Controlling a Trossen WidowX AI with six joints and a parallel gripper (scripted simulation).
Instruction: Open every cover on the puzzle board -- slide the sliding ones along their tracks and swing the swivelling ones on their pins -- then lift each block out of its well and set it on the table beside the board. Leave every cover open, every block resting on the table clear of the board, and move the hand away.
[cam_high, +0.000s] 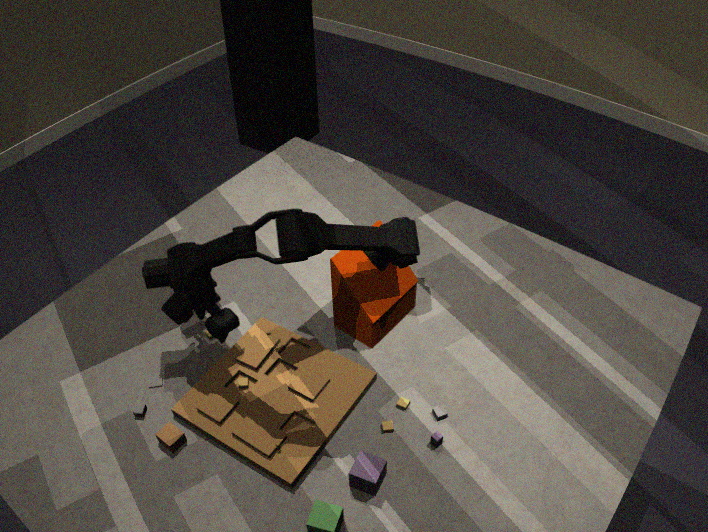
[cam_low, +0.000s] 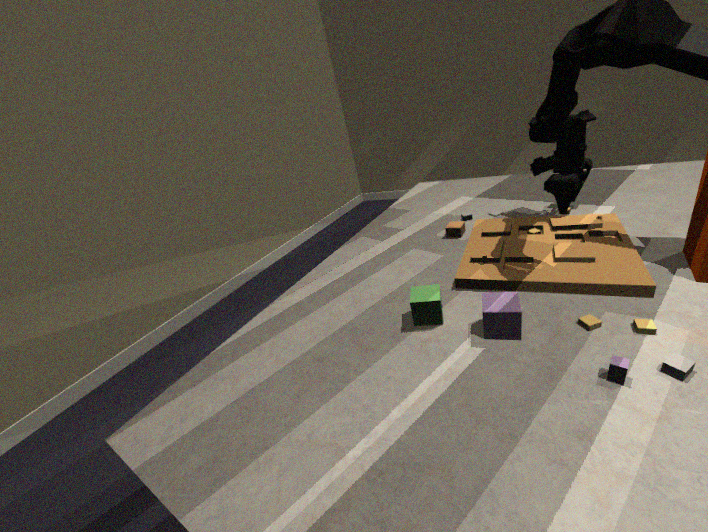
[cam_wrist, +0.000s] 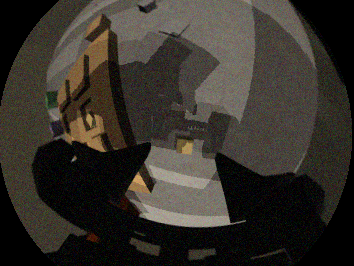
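My gripper (cam_high: 206, 334) (cam_low: 564, 211) (cam_wrist: 182, 150) is open, low over the table beside the board's far left edge. A small yellow block (cam_wrist: 184, 145) is on the table between the spread fingertips, not gripped. The wooden puzzle board (cam_high: 349, 374) (cam_low: 618, 275) has several thin covers and dark recesses; shadow makes some cover positions hard to tell. A small yellow piece (cam_high: 243, 381) (cam_low: 534, 231) (cam_wrist: 90, 119) sits within a dark-edged recess of the board. Two yellow blocks, one nearer the board (cam_high: 387, 426) (cam_low: 589, 322) and one farther right (cam_high: 402, 403) (cam_low: 645, 326), lie on the table.
My arm's orange base (cam_high: 346, 308) (cam_low: 699, 240) stands behind the board. A purple cube (cam_high: 368, 470) (cam_low: 501, 315), green cube (cam_high: 325, 515) (cam_low: 426, 304), tan block (cam_high: 170, 435) (cam_low: 455, 229), small purple block (cam_high: 436, 439) (cam_low: 618, 368), grey piece (cam_high: 439, 413) (cam_low: 677, 367) and dark piece (cam_high: 140, 410) (cam_low: 467, 217) lie around the board.
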